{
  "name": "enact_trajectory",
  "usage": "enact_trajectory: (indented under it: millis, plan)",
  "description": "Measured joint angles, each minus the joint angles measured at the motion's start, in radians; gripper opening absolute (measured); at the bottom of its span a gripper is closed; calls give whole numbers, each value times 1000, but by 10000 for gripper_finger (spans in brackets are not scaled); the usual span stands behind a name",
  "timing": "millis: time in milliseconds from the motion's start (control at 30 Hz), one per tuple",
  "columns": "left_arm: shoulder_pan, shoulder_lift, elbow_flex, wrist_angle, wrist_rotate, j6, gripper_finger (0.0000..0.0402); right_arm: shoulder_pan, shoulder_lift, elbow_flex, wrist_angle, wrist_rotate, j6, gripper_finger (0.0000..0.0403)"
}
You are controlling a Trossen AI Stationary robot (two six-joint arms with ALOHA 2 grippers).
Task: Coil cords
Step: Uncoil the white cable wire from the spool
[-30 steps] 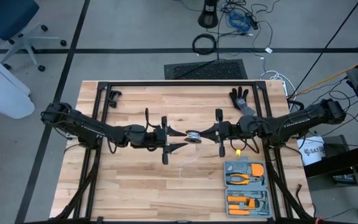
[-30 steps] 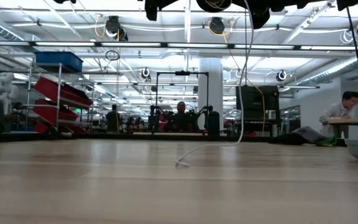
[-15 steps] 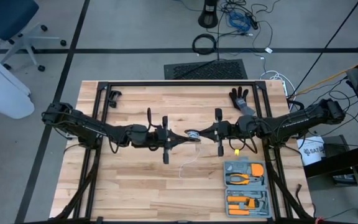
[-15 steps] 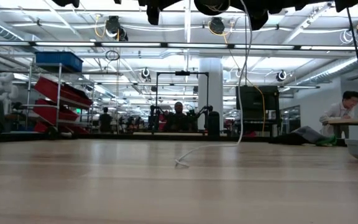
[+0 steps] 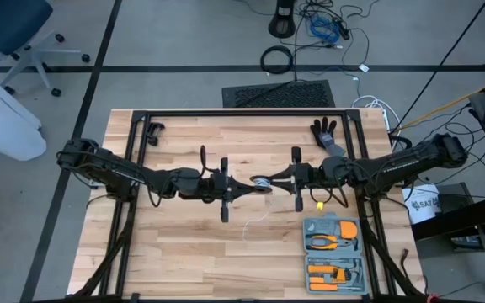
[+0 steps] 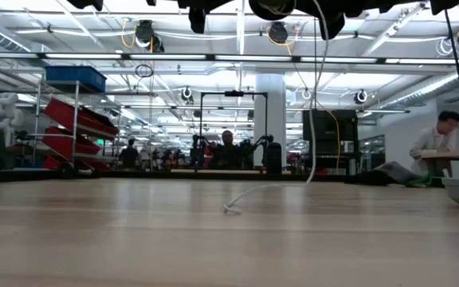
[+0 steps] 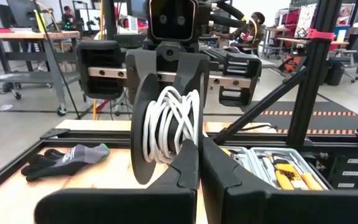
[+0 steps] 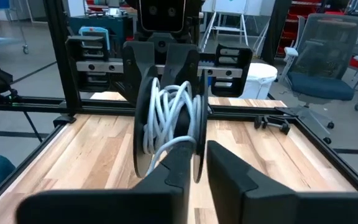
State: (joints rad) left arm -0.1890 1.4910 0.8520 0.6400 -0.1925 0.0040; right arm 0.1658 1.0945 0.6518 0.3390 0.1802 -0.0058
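High view puts the reel [image 5: 262, 182] in the air above the middle of the table [image 5: 183, 252], between the two grippers, with the cord [image 5: 255, 220] trailing down from it to a loose end lying on the wood. Left wrist view shows white turns crossing untidily between the reel's black flanges. The left gripper [image 7: 197, 165] has its jaws closed on one flange's rim, while the right gripper [image 8: 194, 155] has its jaws narrowly parted at the opposite rim, and I cannot tell whether they hold it. The risk, as I judge it, is the reel tilting or slipping if only one thin-edge grip carries it, letting crossed turns spill off. Both arms reach inward, nearly level, wrists facing each other.
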Motion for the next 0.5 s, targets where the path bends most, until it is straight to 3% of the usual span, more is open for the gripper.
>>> enact_trajectory:
  millis: [267, 500]
  plan:
    - [0, 0, 0, -5, 34, -21, 1, 0, -68, 0, -144, 25, 70, 105]
    - [-1, 0, 0, -63, 47, -27, 0, 0, -139, 0, -183, 34, 100, 126]
